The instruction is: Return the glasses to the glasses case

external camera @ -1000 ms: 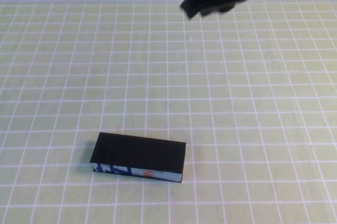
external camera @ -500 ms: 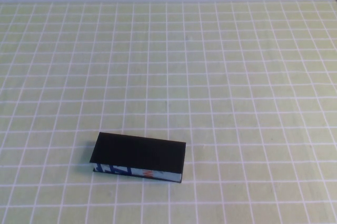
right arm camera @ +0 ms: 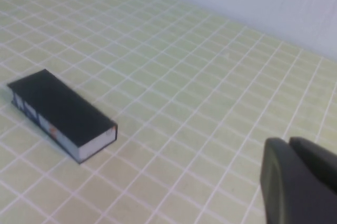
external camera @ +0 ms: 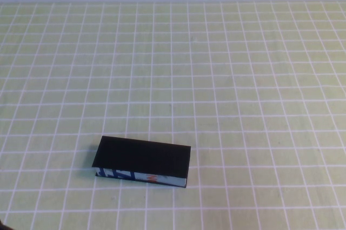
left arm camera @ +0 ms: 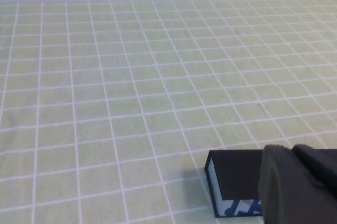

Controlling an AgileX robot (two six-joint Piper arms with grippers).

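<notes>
The glasses case (external camera: 141,161) lies shut on the green-checked worktop (external camera: 243,89), near its front edge, left of centre; whatever it holds is hidden. Its long axis runs nearly left to right, printed strip facing the robot. The left claw (left arm camera: 295,187) hangs just beside it; its fingers are together. The right claw (right arm camera: 300,182), fingers together, is well apart from the case.

**Op:** I can't see either arm from the high view. The left gripper (left arm camera: 297,184) is only a dark block cut off at the frame corner of its own wrist view, hiding part of the glasses case (left arm camera: 234,174); jaws shut.

**Eng:** Right side?

**Op:** The right gripper (right arm camera: 300,182) is cropped too, and blurred. Glasses aren't visible; case lid is down.
</notes>
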